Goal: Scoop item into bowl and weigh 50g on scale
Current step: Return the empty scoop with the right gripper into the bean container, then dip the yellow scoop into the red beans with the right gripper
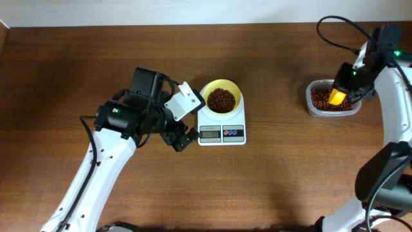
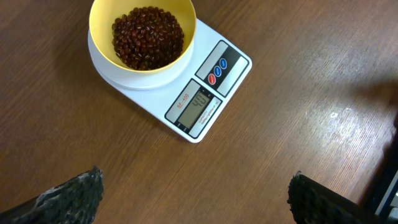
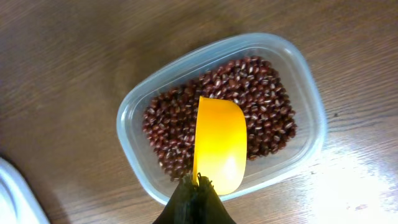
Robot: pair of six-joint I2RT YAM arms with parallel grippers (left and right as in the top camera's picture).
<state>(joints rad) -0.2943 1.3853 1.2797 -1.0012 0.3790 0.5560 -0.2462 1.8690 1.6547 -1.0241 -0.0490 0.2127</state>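
Observation:
The pale yellow bowl (image 1: 222, 94) sits on the white scale (image 1: 221, 133) and holds a heap of dark reddish-brown beans (image 1: 221, 100). In the left wrist view the bowl (image 2: 142, 37) and scale (image 2: 205, 93) lie ahead of my left gripper (image 2: 196, 196), which is open and empty over bare table. My left gripper (image 1: 181, 138) hovers just left of the scale. My right gripper (image 3: 199, 186) is shut on a yellow scoop (image 3: 219, 144), held empty over the beans (image 3: 261, 93) in the clear container (image 3: 134, 124). It shows at the far right in the overhead view (image 1: 337, 96).
The clear container (image 1: 314, 108) stands at the table's right side, well apart from the scale. A black cable (image 1: 335, 29) loops above the right arm. A white object's edge (image 3: 15, 193) shows at the lower left of the right wrist view.

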